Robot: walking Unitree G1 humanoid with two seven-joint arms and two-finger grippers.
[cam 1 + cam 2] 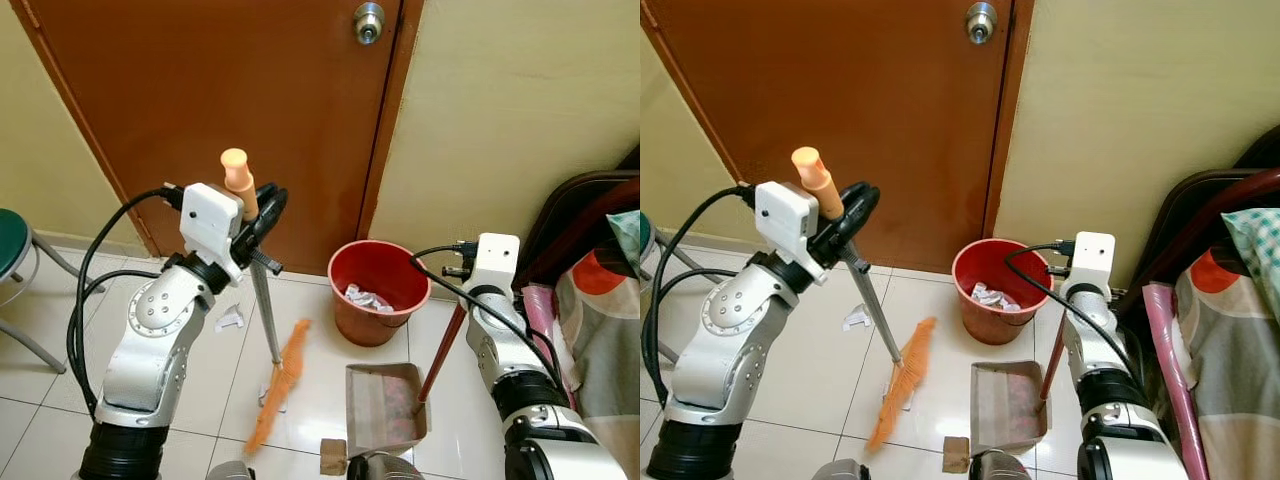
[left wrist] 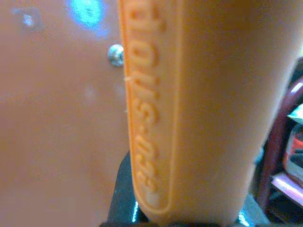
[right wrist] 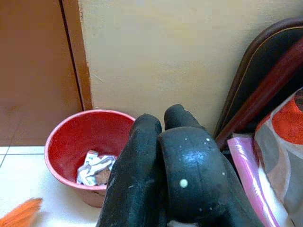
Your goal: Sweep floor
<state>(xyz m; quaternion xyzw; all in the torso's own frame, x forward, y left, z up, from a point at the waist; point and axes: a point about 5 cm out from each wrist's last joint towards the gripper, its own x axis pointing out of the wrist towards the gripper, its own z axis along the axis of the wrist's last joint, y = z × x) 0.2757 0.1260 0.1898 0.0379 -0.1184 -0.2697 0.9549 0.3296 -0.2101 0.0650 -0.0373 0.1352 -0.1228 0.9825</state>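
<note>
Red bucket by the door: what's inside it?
Crumpled white paper scraps lie at the bottom of the red bucket. Its near wall hides part of the bottom, so anything more there can't be seen.

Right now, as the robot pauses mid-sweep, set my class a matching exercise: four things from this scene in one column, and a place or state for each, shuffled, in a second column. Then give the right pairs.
Things:
1. Broom
2. Red bucket
3. Dustpan
4. Paper scrap

Places or states:
A. Lying loose on the tiles, by the foot of the door
B. Resting on the floor in front of the bucket, its long handle at the right gripper
C. Holds crumpled paper, standing near the door frame
D. Orange grip clamped in the left gripper, bristles on the floor

Pairs: 1-D, 2-C, 3-B, 4-A
</note>
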